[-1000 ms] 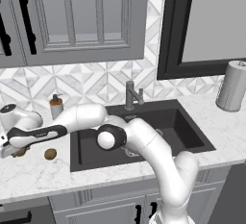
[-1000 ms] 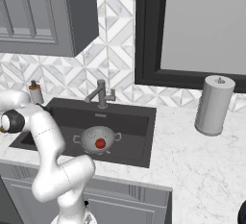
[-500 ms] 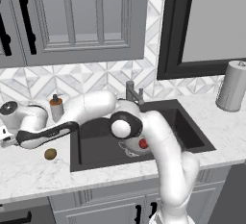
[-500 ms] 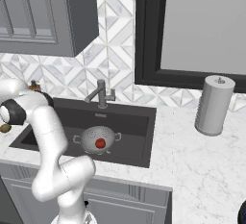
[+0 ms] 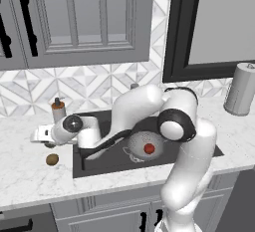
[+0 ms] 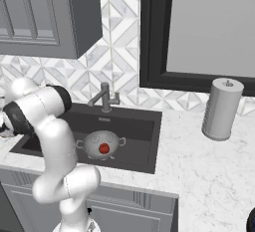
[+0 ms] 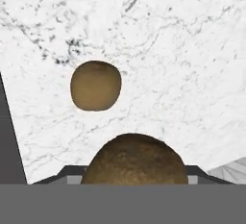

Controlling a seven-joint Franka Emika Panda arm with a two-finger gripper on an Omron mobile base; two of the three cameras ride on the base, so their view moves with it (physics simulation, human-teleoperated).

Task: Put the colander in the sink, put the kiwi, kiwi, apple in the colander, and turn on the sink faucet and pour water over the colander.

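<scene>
Colander (image 5: 144,146): sits in the sink (image 5: 94,164) near its middle, upright, with the apple (image 5: 149,149) already inside; seen likewise in the right base view, colander (image 6: 102,144) with apple (image 6: 103,149) at its centre.

Kiwis: one kiwi (image 5: 52,160) lies free on the counter (image 5: 30,181) at about 9 o'clock from the sink's left edge. In the hand view the free kiwi (image 7: 95,85) lies at 11 o'clock of a second, nearer kiwi (image 7: 137,159) that bulges up from the bottom edge between the finger tips.

Gripper (image 5: 45,136): its jaws stand partly apart with the nearer kiwi between them; it appears pinched, though contact at the pads is hidden, so the hold is probable rather than certain.

Arm pose: the arm reaches far to its left across the sink, forearm low and nearly level over the basin, the hand over the counter just past the left rim, camera looking down on the marble.

Risk, slip: a round fruit held off-centre could roll out during the swing to the colander and drop into the sink or onto the counter.

Risk, collision: the low forearm could brush the colander's rim or the faucet (image 6: 104,96) on the way back.

Faucet: no stream visible.
</scene>
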